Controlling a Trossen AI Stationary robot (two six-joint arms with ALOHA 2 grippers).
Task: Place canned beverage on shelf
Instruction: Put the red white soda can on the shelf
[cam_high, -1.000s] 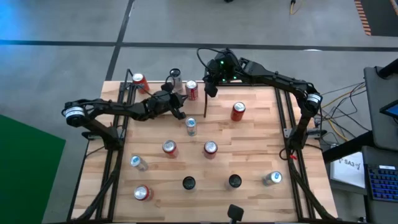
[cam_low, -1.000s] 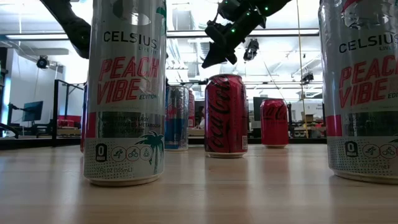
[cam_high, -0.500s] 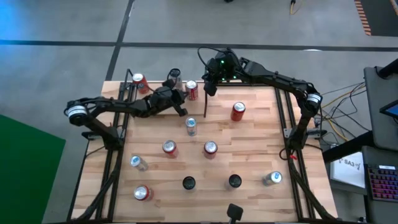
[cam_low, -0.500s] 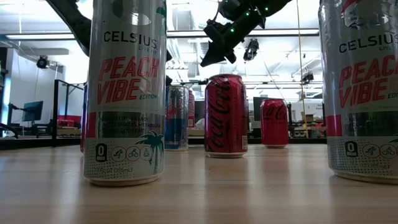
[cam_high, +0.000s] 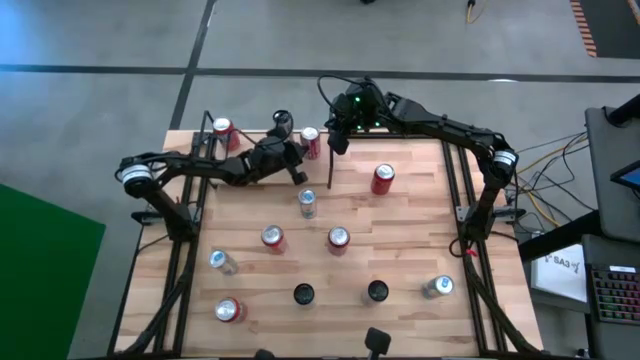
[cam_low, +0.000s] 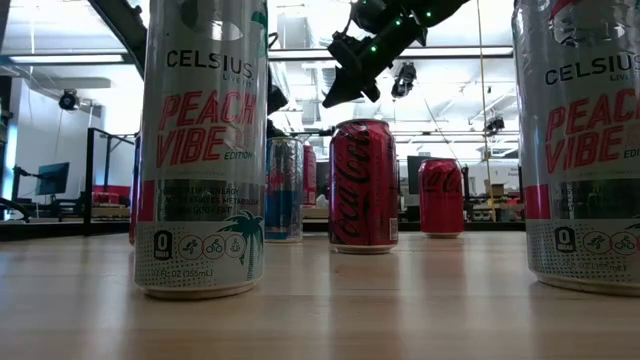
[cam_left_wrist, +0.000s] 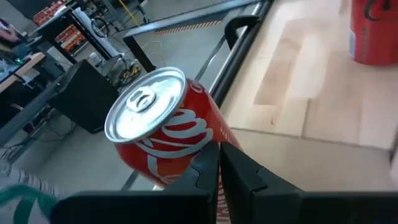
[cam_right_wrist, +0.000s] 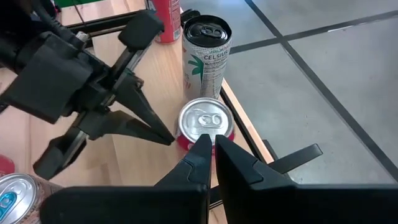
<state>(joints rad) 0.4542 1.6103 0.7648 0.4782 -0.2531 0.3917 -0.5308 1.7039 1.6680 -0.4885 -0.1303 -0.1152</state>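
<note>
The shelf is a light wood board edged by black rods, with one upright rod. A red can stands upright at its far edge, also seen in my right wrist view. Beside it stands a silver Celsius can. My left gripper is shut, over the board on the red can's left. My right gripper is shut and hangs high above the red can, touching nothing. My left gripper's shut fingertips meet the red can's side wall, high on the side that faces the table's left. The fingers come nearly level, slanting slightly down, from the table's left. The can stands on the board by the far rod.
Several more cans stand across the board: silver, red, black-topped. Another red can stands at the far left corner. Two tall Celsius cans stand close to the low camera.
My left gripper has gone toward the table's far right, nearing the red can, and has stayed shut.
</note>
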